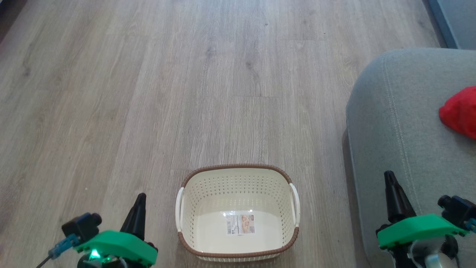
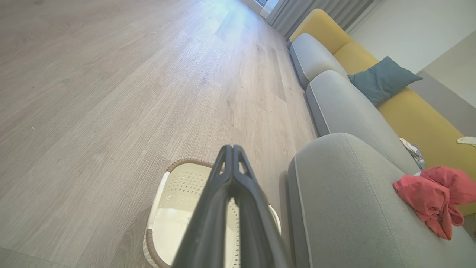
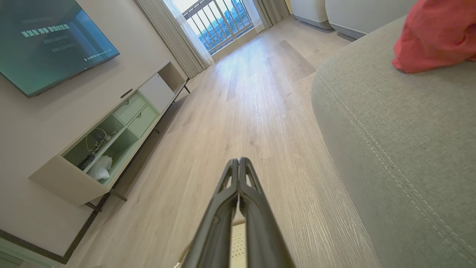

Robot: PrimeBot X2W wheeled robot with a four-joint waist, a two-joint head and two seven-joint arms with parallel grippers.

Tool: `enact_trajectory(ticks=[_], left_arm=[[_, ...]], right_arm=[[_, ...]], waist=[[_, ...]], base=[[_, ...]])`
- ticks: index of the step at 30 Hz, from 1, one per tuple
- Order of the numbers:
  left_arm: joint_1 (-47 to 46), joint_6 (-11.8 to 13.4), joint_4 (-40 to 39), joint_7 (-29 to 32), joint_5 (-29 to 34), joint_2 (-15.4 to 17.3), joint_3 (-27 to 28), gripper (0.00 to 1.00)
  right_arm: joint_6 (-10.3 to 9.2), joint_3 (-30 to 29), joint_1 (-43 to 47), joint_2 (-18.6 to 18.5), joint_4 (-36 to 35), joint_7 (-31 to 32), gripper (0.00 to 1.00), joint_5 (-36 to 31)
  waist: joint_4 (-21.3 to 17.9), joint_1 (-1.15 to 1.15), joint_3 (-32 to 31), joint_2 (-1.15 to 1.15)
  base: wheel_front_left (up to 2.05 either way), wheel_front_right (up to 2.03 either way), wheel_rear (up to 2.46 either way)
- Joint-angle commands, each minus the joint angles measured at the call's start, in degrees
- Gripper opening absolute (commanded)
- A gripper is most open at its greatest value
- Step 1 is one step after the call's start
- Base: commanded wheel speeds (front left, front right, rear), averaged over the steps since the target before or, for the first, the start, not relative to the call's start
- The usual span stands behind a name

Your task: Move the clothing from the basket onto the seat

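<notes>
Left tool (image 1: 140,201): two long dark fingers pressed together, nothing between them, on a green mount; it hovers over the floor (image 1: 148,93) just left of the basket (image 1: 238,186). Right tool (image 1: 390,178): fingers likewise pressed together and empty, poised above the near edge of the seat (image 1: 401,123), to the right of the basket and well apart from it. Basket: cream plastic, perforated walls, brown woven-look rim, one white handle on each side; it stands upright on the floor between the two tools, with a paper label (image 1: 240,224) lying flat on its bare bottom. Seat: grey-green upholstered cushion with a rounded corner and a stitched seam, to the right of the basket, near it but apart, with a strip of floor between. Clothing (image 1: 460,111): bright red crumpled fabric bunched in a heap on top of the seat, to the right of the basket and farther off, well apart from it. Floor: pale wood-grain planks under the basket. Sofa back (image 2: 409,115): yellow, on the side of the seat away from the basket, with a teal pillow (image 2: 379,80) leaning on it. Cabinet (image 3: 111,149): pale and low with open shelves, against the wall across the floor, with a dark screen (image 3: 48,41) mounted above it.
</notes>
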Motion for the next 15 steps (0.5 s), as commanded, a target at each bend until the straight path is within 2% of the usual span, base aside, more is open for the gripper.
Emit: enact_trajectory(ticks=[1, 15], left_arm=[[-3.21, -0.36, -2.25, 0.37, -1.36, 0.0, 1.46, 0.0], [-3.69, -0.71, -2.71, 2.74, -9.61, 0.01, 3.05, 0.0]], right_arm=[[0.0, -0.22, -3.18, 0.02, -1.59, 0.69, 0.0, 1.52], [0.0, -1.04, -3.91, 0.3, -1.24, 3.06, 0.0, 9.98]], waist=[[-0.07, 0.0, 0.0, 0.0], [-0.93, 0.0, 0.03, 0.0]], base=[[0.0, 0.0, 0.0], [0.0, 0.0, 0.0]])
